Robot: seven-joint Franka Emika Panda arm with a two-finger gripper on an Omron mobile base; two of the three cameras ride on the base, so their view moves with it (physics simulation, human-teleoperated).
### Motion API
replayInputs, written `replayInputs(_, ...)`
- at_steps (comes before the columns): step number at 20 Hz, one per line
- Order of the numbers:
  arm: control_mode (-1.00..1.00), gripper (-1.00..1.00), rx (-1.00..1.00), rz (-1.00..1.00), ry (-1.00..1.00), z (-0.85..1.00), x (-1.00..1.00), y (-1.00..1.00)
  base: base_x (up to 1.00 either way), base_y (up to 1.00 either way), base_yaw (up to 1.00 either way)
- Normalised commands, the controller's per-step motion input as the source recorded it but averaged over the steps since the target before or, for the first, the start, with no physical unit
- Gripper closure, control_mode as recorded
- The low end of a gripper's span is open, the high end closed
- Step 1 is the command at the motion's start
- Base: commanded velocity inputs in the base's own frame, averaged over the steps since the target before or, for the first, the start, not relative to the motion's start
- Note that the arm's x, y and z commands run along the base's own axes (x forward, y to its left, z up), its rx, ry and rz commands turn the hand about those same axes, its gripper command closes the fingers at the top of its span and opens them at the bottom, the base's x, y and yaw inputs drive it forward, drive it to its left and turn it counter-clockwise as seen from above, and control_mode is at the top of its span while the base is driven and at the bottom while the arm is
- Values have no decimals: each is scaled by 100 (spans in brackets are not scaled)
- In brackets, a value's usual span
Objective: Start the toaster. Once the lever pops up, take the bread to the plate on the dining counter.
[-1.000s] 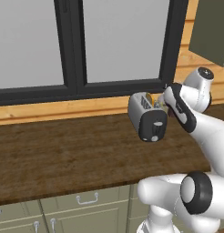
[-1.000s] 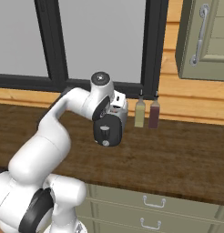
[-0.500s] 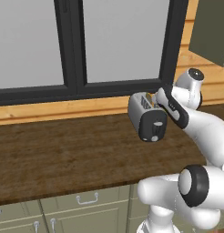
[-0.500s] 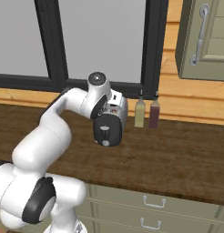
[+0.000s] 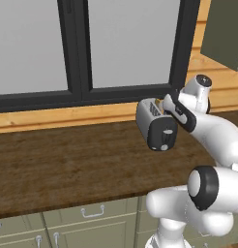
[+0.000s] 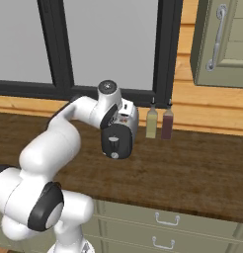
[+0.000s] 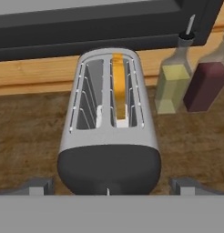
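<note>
The silver toaster (image 7: 109,136) stands on the dark wood worktop below the window, its black end panel facing me. The bread (image 7: 118,82) stands on edge in its right-hand slot, and the left slot is empty. A sliver of the whitish lever (image 7: 108,191) shows at the bottom of the black panel. My gripper (image 7: 111,186) is open, just above the panel end, one fingertip on either side of the toaster and holding nothing. From the base, the toaster (image 5: 157,126) (image 6: 118,138) sits right in front of my hand. The plate and the dining counter are out of view.
Two bottles, one yellowish (image 6: 151,123) and one dark red (image 6: 167,123), stand close to the toaster's right by the wooden sill. A sage-green wall cabinet (image 6: 217,39) hangs at upper right. The worktop (image 5: 67,164) stretches bare to the left, with drawers below.
My hand has edged slightly closer to the toaster. The jaws have stayed open, and the toaster and bread have not moved.
</note>
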Motion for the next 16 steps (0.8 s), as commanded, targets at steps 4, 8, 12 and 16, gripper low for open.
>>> replayInputs(4, -100, -100, 0, 0, 0, -18, 21, 0, 0, 0, 0)
replayInputs(8, -100, -100, 3, 0, 0, -20, 24, 0, 0, 0, 0)
replayInputs(12, -100, -100, 7, 0, -3, -19, 24, 0, 0, 0, 0)
replayInputs(16, -100, -100, 8, 0, -5, -8, 31, 0, 0, 0, 0)
